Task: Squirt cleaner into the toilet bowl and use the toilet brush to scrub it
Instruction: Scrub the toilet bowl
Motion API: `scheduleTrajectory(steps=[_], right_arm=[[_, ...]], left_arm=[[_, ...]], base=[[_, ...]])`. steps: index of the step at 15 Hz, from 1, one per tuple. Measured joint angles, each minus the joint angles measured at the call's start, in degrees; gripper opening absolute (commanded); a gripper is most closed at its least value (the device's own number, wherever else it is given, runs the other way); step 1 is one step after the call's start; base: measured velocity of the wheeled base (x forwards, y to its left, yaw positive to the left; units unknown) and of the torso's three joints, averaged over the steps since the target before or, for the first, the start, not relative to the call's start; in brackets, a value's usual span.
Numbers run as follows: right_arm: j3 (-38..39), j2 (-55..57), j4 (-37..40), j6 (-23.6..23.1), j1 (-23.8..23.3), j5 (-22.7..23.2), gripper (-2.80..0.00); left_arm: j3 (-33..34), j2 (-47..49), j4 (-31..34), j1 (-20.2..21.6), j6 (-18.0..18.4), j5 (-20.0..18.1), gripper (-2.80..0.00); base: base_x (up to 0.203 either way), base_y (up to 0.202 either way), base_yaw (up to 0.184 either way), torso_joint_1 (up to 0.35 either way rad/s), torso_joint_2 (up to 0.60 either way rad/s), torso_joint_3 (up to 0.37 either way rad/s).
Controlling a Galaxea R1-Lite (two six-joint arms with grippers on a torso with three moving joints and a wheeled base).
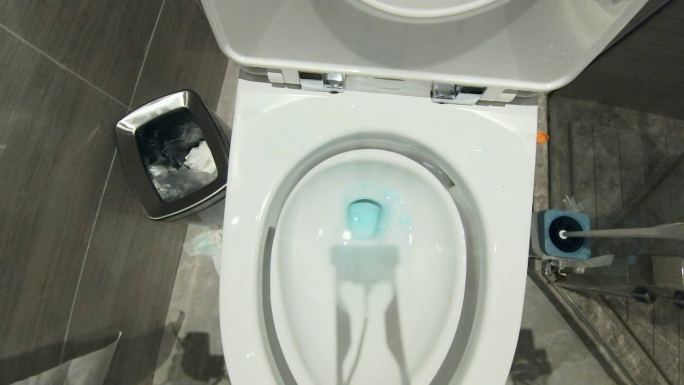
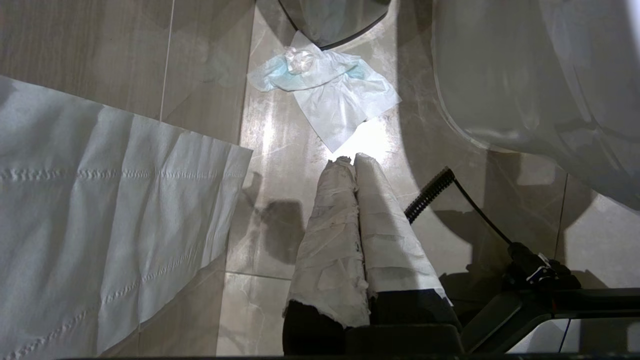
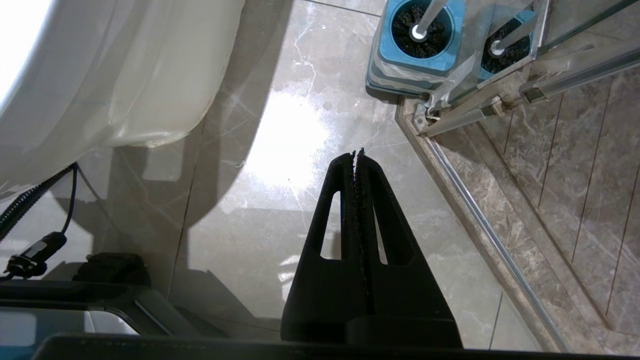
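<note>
You have both hands pressed shut on nothing, left hand (image 2: 354, 160) and right hand (image 3: 356, 152) hanging over the floor beside the toilet bowl (image 1: 256, 160), whose water shows teal cleaner (image 1: 364, 218), the toilet brush (image 1: 614, 233) standing in its holder (image 1: 545, 235) within the right's reach.

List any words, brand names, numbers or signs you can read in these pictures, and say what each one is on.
No text can be read with certainty.
Toilet bowl: a faint small mark between the two chrome hinges, too small to read.
Steel bin: no label visible.
Toilet brush and blue holder: no label visible.
Paper sheet hanging by the wall: only embossed perforation lines, no print.
</note>
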Motion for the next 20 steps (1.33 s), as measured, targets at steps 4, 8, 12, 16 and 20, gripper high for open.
scheduleTrajectory(steps=[4, 8, 12, 16, 20], right_arm=[[0.00, 0.02, 0.00, -0.03, 0.00, -0.01, -2.80], [0.00, 0.02, -0.01, 0.00, 0.00, -0.04, -2.80], [0.00, 0.02, 0.00, -0.01, 0.00, 0.00, -2.80], [0.00, 0.02, 0.00, -0.01, 0.00, -0.05, -2.80], [0.00, 0.02, 0.00, -0.01, 0.00, -0.07, -2.80]], left_arm=[[0.00, 0.00, 0.00, 0.00, -0.02, 0.00, -2.80], [0.00, 0.00, 0.02, 0.00, -0.02, 0.02, -2.80], [0.00, 0.00, 0.00, 0.00, -0.06, 0.02, -2.80], [0.00, 0.00, 0.02, 0.00, -0.07, 0.00, -2.80], [0.00, 0.00, 0.02, 0.00, -0.05, 0.02, -2.80]], base=[[0.000, 0.000, 0.000, 0.000, 0.00, 0.000], [0.000, 0.000, 0.000, 0.000, 0.00, 0.000], [0.000, 0.000, 0.000, 0.000, 0.00, 0.000], [0.000, 0.000, 0.000, 0.000, 0.00, 0.000], [0.000, 0.000, 0.000, 0.000, 0.00, 0.000]])
